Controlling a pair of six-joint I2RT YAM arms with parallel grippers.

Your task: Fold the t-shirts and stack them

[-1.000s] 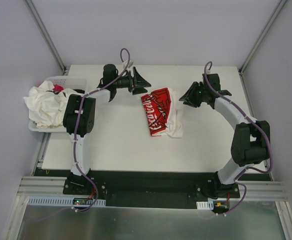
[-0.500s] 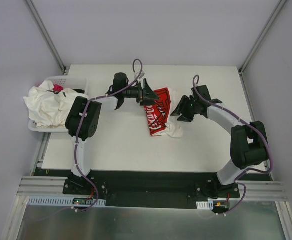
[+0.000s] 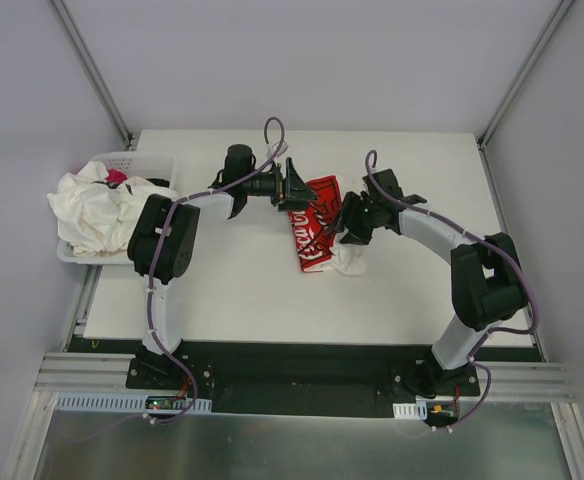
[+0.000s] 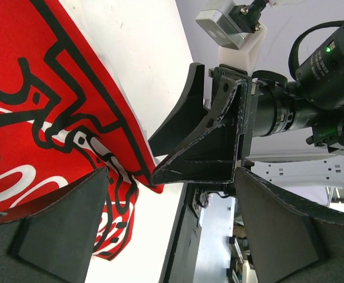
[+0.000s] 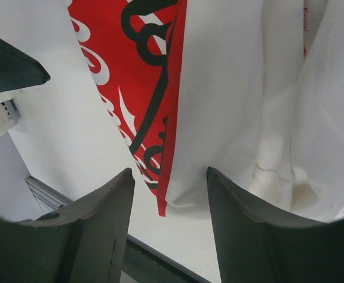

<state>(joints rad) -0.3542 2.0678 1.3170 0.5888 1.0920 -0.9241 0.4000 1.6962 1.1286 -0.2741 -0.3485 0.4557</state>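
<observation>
Tabletop [image 3: 222, 290]: white, matte, pale grey panels around it; both arms reach in from near edge.
Folded t-shirt [image 3: 322, 225]: mid-tabletop, lying flat as a loose packet. Red print [image 3: 315, 205] faces up; white layers show on its right side & near end.
Heap of t-shirts [image 3: 92, 210]: off-white, crumpled, spilling over the white basket [image 3: 122, 160] at far-left edge; well apart from the folded one.
Left gripper [image 3: 296, 190]: jaws spread wide, empty. Sits at far-left corner of folded t-shirt, w/ one finger over the red edge in its wrist view.
Right gripper [image 3: 344, 224]: jaws apart, nothing pinched. Sits at right side of the packet, straddling the line where red print meets white cloth. Contact w/ fabric: can't tell.
Handling: thin soft cotton, light, no stiffness. Prob. sags & unfolds if lifted by one pt, and layers slide over each other. Not fragile.
Where to hold: best at edges/corners, pinching all layers together, both grippers at matching pts on opposite sides so the fold keeps square.
Risk: catching top layer only means the packet opens; dragging means wrinkles.
Stage: one shirt looks mid-fold or nearly done; the rest unfolded in the heap.
</observation>
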